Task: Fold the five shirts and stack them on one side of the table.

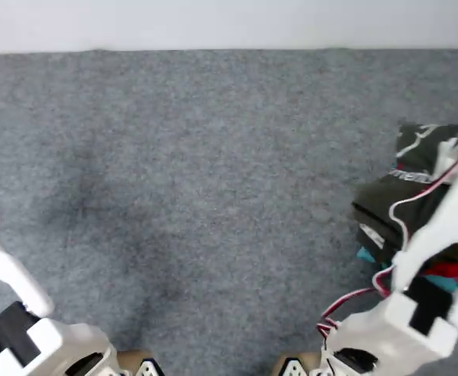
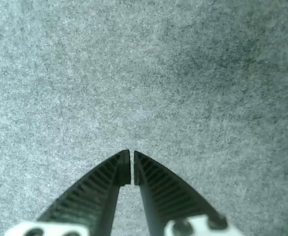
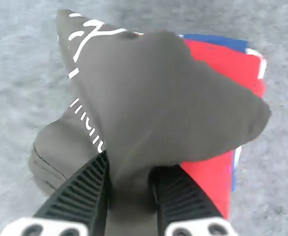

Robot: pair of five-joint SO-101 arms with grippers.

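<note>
The left tool (image 2: 132,156) is closed on nothing, with bare tabletop (image 2: 144,59) beneath and ahead of it. The right tool (image 3: 130,164) is clamped on a fold of the dark shirt (image 3: 163,98), which is raised in a peak ahead of the jaws, above a red shirt (image 3: 217,69) and a blue edge (image 3: 217,40). The dark shirt is judged to be mid-placement on the stack (image 1: 385,204); lowering, flattening and release are called for next. The stack's place at the tabletop's right side is given by the high view; the grip and the layers under it are given by the right wrist view.
</note>
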